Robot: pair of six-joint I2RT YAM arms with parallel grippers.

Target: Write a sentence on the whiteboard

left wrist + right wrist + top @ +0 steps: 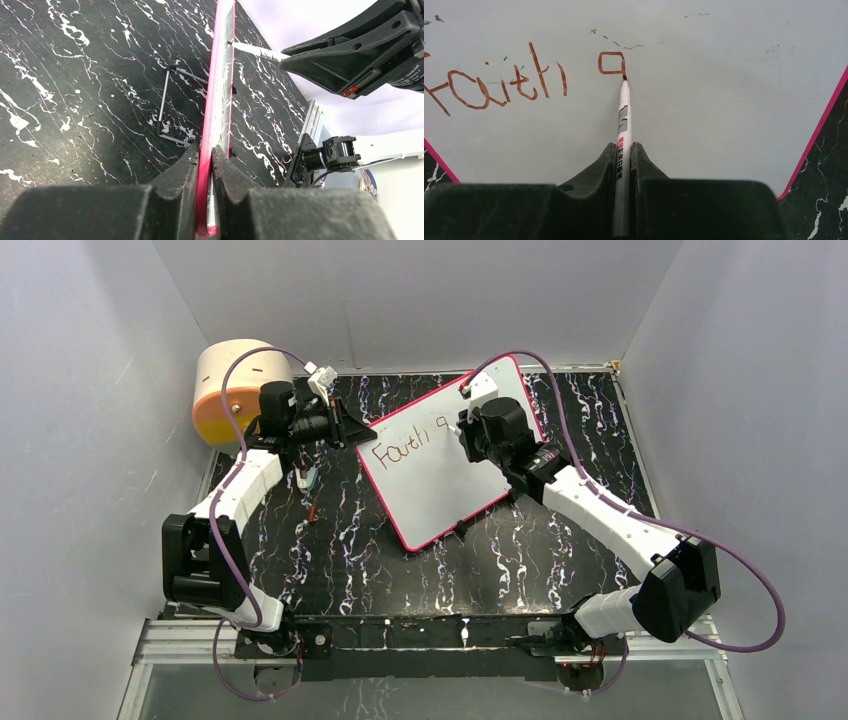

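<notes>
The whiteboard (440, 485) with a pink-red frame lies tilted on the black marbled table. My left gripper (352, 428) is shut on its left corner; in the left wrist view the red edge (217, 100) runs up from between my left gripper (206, 152). My right gripper (623, 150) is shut on a white marker (623, 130) whose tip touches the board. The sentence (499, 80) reads "Faith" in brownish-red, followed by a boxy loop (612, 62) of a "g". It also shows in the top view (400, 445), where my right gripper (470, 430) hovers over the board.
A round tan-and-orange drum (235, 390) stands at the back left. A marker cap and a small blue-and-white object (308, 480) lie left of the board. A thin wire stand (167, 107) lies beneath the board. Grey walls enclose the table.
</notes>
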